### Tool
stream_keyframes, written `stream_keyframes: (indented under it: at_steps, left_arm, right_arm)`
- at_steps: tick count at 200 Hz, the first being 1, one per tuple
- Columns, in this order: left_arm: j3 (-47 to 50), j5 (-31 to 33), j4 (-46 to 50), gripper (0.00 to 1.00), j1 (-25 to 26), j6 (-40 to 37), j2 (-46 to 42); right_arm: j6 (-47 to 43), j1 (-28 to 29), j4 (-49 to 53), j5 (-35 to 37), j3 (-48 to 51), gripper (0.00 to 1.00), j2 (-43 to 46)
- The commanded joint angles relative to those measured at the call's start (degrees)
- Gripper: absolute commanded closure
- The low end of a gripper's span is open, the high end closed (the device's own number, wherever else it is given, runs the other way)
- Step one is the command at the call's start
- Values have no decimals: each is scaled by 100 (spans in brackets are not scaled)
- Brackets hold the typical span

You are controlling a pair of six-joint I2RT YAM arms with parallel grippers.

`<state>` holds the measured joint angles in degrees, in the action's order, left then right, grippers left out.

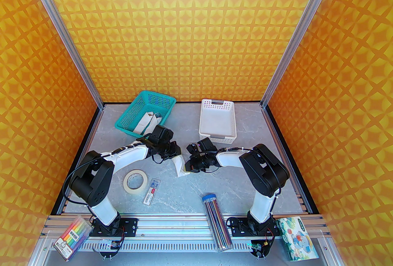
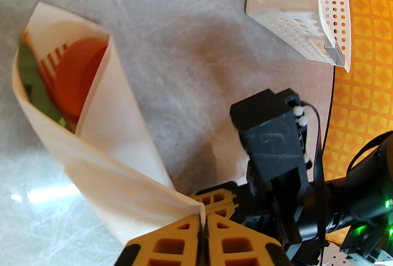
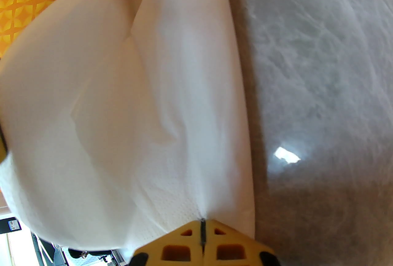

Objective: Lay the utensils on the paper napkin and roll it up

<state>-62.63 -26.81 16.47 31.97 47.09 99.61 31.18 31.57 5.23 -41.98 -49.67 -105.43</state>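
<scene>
At mid-table, the left gripper [image 2: 202, 219] and right gripper [image 3: 202, 224] are each pinching the paper napkin [image 2: 122, 142], wrapping it around the utensils [image 2: 72, 83]; the next move is likely calling for a tighter roll.

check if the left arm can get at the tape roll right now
Probably not yet: the left gripper is shut on an edge of the paper napkin and would have to let go first. The tape roll itself lies flat on the table beside that arm, nothing on it.
</scene>
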Motion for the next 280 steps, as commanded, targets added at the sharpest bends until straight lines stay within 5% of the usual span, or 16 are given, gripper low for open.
stream_keyframes:
  at_steps: [1, 205, 280]
  left_arm:
    - [-289, -131, -113, 89, 47, -121, 216]
    - [-834, -220, -344, 91, 159, -138, 1651]
    - [-678, -217, -447, 91, 156, -134, 1763]
  right_arm:
    - [-103, 77, 242, 237, -16, 100, -182]
    - [105, 104, -19, 132, -10, 99, 12]
    - [218, 12, 22, 406, 267, 90, 841]
